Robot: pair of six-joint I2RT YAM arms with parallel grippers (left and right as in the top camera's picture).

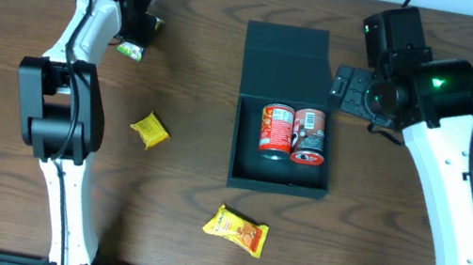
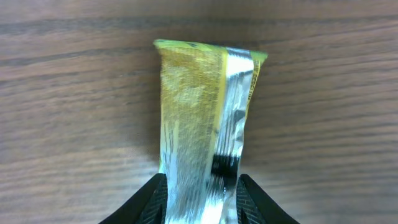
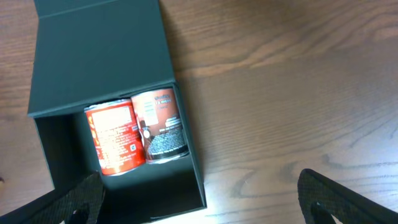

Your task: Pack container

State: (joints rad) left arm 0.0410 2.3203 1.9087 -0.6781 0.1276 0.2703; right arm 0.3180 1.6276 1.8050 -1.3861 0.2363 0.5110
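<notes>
The packet [image 2: 198, 124] is cut off at the bottom edge, its print blurred.

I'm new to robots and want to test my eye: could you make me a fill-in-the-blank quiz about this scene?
The teal container holds ___ cans.
The left claw pinches a packet coloured silver and ___.
The right claw stands ___, holding nothing.
Another ___ yellow packets lie loose on the table.
Missing: two; yellow; open; two.
</notes>
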